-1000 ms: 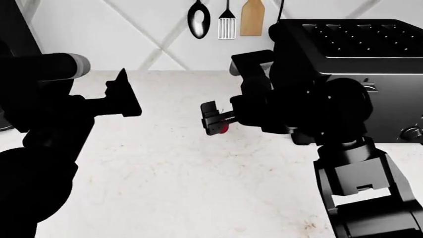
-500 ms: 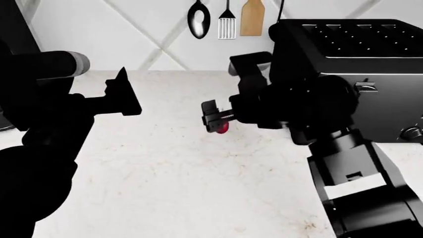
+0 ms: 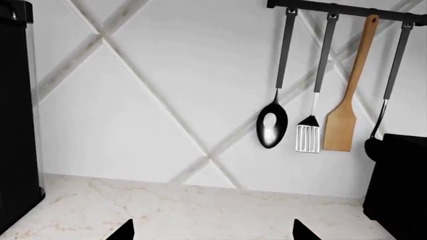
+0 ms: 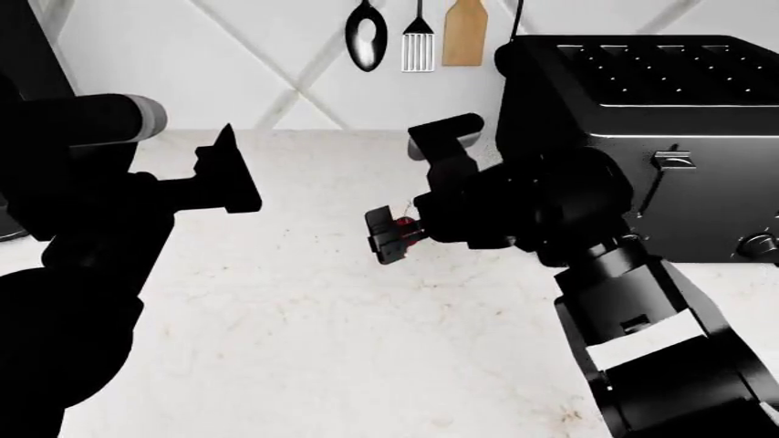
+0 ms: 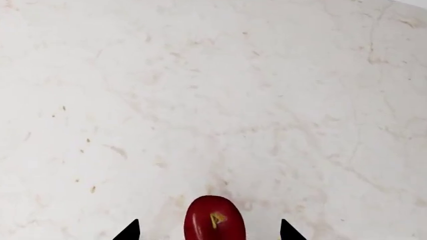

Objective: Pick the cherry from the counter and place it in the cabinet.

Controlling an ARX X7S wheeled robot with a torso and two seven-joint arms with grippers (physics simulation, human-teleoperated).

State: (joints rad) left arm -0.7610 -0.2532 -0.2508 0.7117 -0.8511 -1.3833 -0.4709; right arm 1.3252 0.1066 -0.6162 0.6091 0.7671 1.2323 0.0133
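Note:
The cherry [image 5: 214, 223] is a small glossy red fruit lying on the white veined counter [image 5: 213, 90]. In the right wrist view it sits between the two black fingertips [image 5: 130, 233], with bare counter showing on both sides of it. My right gripper [image 4: 382, 235] is open around the cherry [image 4: 410, 229] and tilted down at the counter [image 4: 316, 310]. My left gripper [image 4: 232, 173] is open and empty, held above the counter's far left. Its fingertips [image 3: 125, 232] frame only bare counter [image 3: 200, 210]. The cabinet is out of view.
A large black toaster [image 4: 658, 119] stands at the right, just behind my right arm. A spoon [image 3: 272, 127], a slotted turner [image 3: 308, 137] and a wooden spatula [image 3: 344, 125] hang on the tiled back wall. A dark appliance [image 3: 17, 115] stands at the far left.
My right gripper has tipped downward and moved slightly left, bringing its fingers lower around the cherry. The cherry has stayed about where it was. The left arm has not moved.

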